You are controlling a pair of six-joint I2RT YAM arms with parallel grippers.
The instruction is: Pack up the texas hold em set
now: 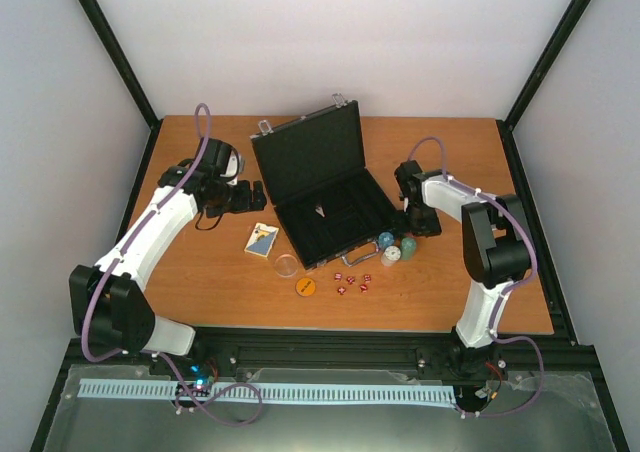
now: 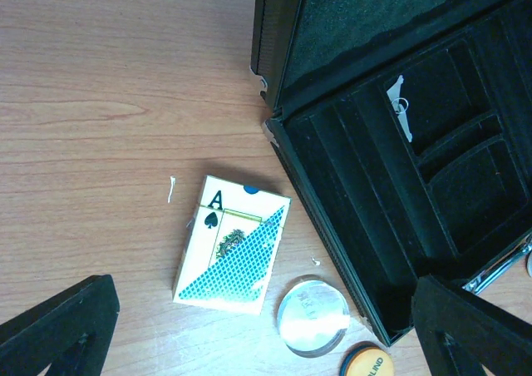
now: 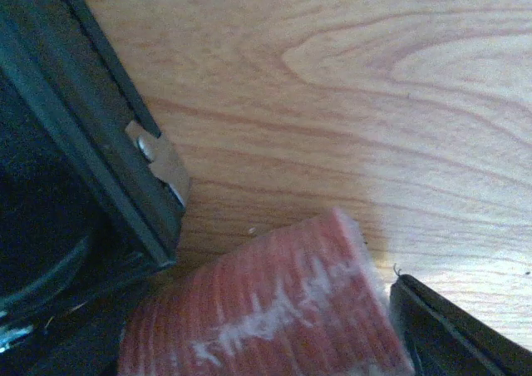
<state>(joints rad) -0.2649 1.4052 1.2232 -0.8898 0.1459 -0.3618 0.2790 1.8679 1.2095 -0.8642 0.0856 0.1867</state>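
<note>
The black briefcase lies open at the table's middle, lid up toward the back, its tray compartments bare but for a small set of keys. The blue-white card box, clear disc and orange disc lie on the table left of its front corner. My left gripper is open and empty above them. My right gripper is closing on the red chip stack, which lies on its side by the briefcase's right corner. Blue, green and white chip stacks and the red dice sit in front of the case.
The wooden table is ringed by a black frame and white walls. The right arm arches over the table's right side. The left arm reaches along the left side.
</note>
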